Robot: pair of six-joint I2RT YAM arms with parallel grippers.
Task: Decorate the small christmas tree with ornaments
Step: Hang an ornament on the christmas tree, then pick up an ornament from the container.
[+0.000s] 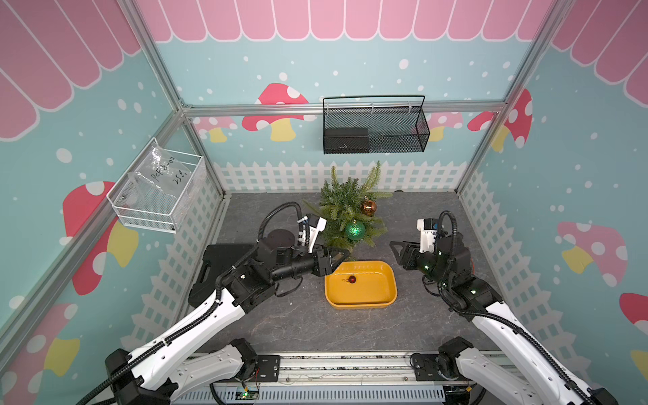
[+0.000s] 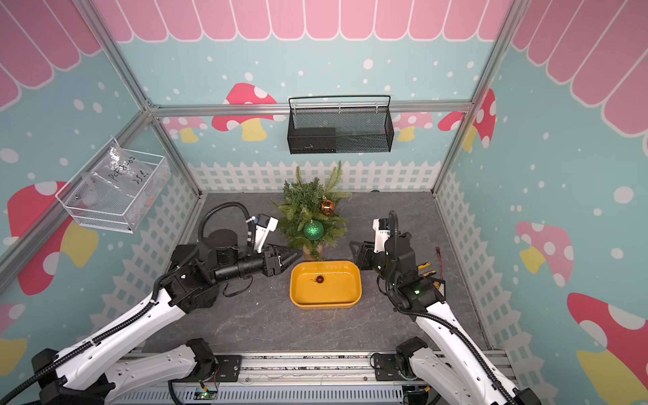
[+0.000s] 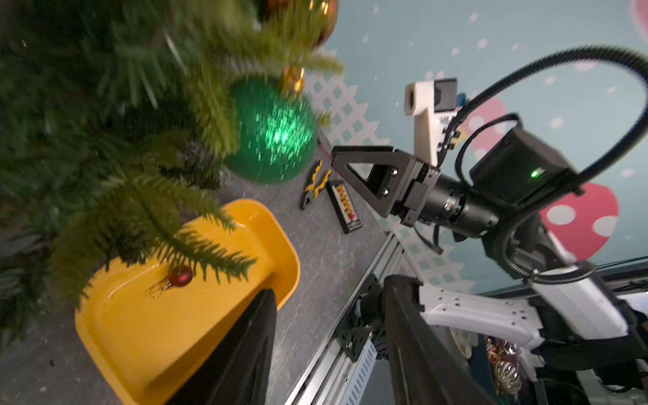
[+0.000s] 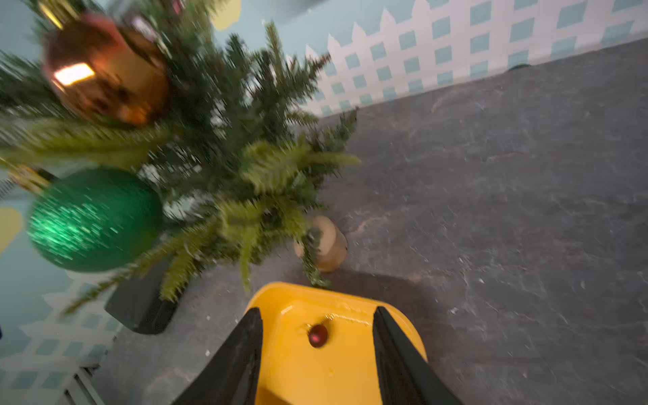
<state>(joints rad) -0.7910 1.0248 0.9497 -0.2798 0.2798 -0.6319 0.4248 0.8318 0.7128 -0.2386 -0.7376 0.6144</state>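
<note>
**2 of 3 balls hung, red one in tray, both grippers empty**

Tree point(image 1: 347, 203) stands on the bench point(image 1: 298, 322) just behind the tray point(image 1: 363, 304), with its tan stub base point(image 4: 329, 245) near the tray's far rim. That makes a short carry from tray to branch, I'd guess.

- Green ball point(image 1: 355, 229): biggest, glitter-coated, gold cap. Hangs off a low branch above the tray's far rim.
- Copper ball point(image 1: 368, 207): smooth mirror finish. Hangs higher, further back from the tray.
- Red ball point(image 1: 352, 279): tiny, glossy, thin wire hook. Lies on the tray floor near the far wall, and the raised rim keeps it from rolling off.

Tray is glossy yellow with rounded corners, hard plastic by the look. Needles look stiff and spiky.

Left gripper point(image 1: 340, 255) sits at the tray's far-left corner, jaws apart, nothing in them. Right gripper point(image 4: 317, 310) is off the tray's right side, jaws apart, empty. It's lined up on the red ball, likely the next pick.
</note>
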